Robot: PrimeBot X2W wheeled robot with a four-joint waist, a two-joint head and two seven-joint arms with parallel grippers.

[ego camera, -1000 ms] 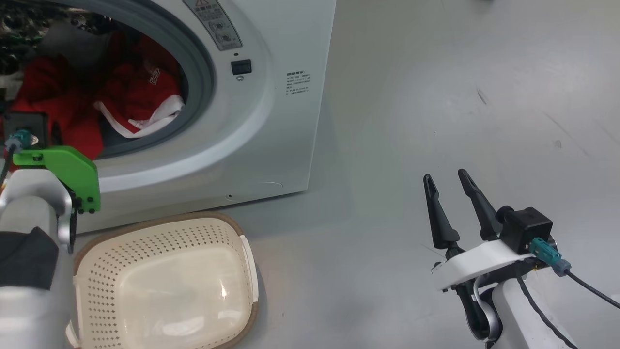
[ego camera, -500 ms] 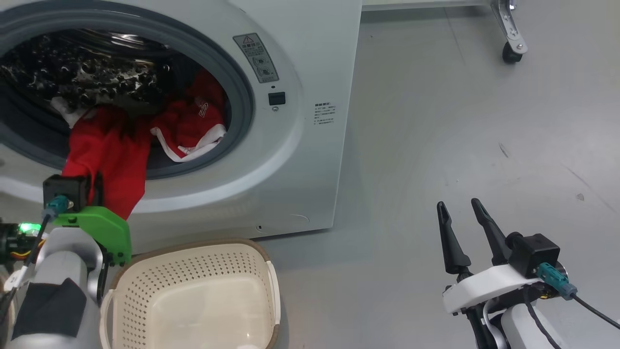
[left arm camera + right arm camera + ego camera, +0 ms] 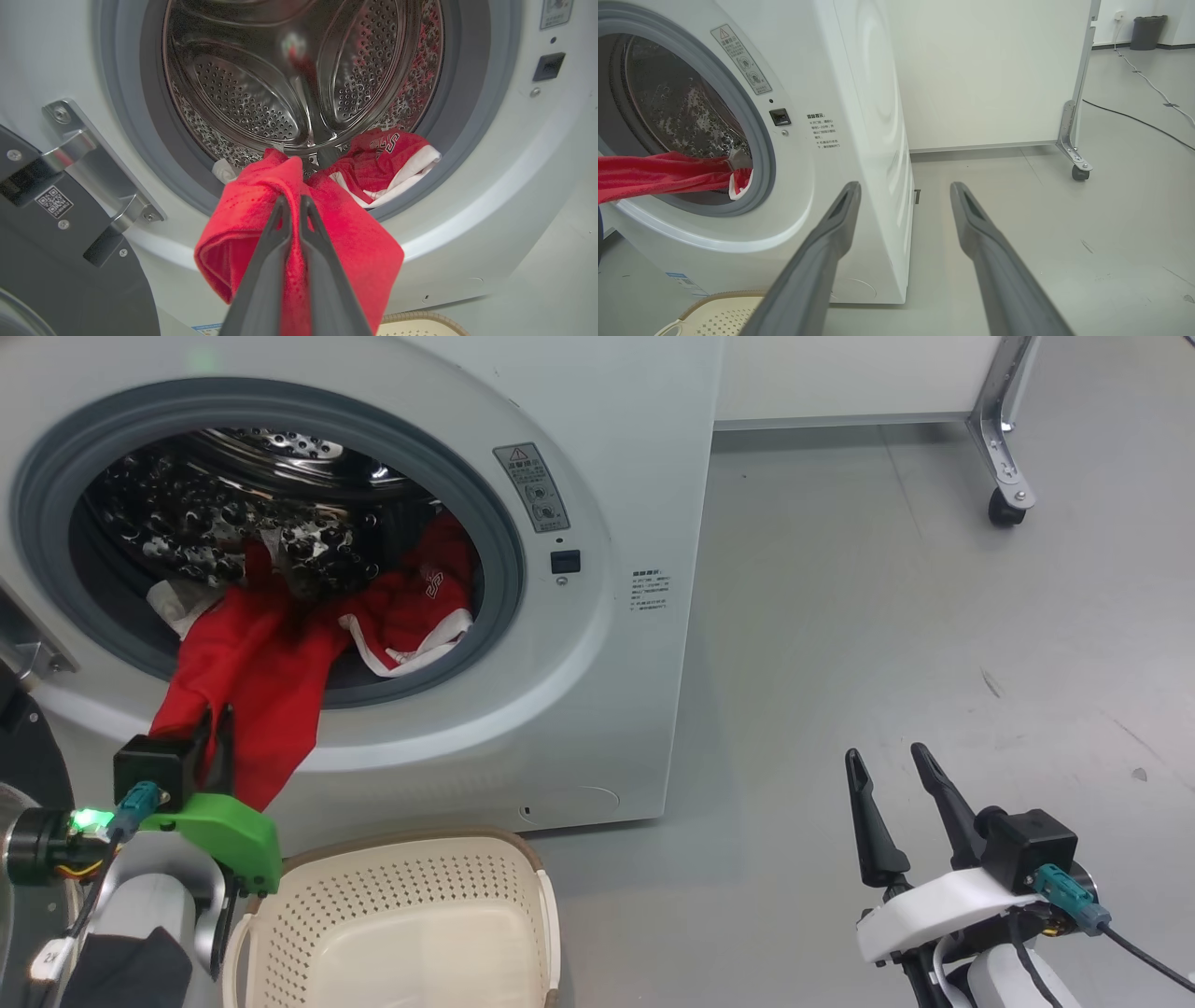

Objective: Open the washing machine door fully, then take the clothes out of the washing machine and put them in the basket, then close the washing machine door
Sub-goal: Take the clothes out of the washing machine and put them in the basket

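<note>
The washing machine (image 3: 635,476) stands with its mouth uncovered, and the washing machine door (image 3: 70,280) is swung open to the left on its hinge. My left gripper (image 3: 222,733) (image 3: 292,203) is shut on a red garment (image 3: 252,681) (image 3: 336,224) of the clothes. That garment is drawn out over the grey gasket and hangs down the machine's front. Another red piece with white trim (image 3: 411,616) (image 3: 387,154) lies at the drum's lip. The basket (image 3: 411,845) sits on the floor just below my left wrist, with nothing in it. My right gripper (image 3: 887,756) (image 3: 904,186) hangs open over the floor at the right.
Grey floor (image 3: 887,616) stretches right of the machine. A white panel on a metal leg with a caster (image 3: 1004,509) stands behind. Farther off in the right wrist view are a dark bin (image 3: 1148,30) and a cable (image 3: 1148,84) on the floor.
The head camera has tilted up. My left gripper has drawn back from the drum, pulling the red garment out over the gasket. The right gripper has stayed open and still.
</note>
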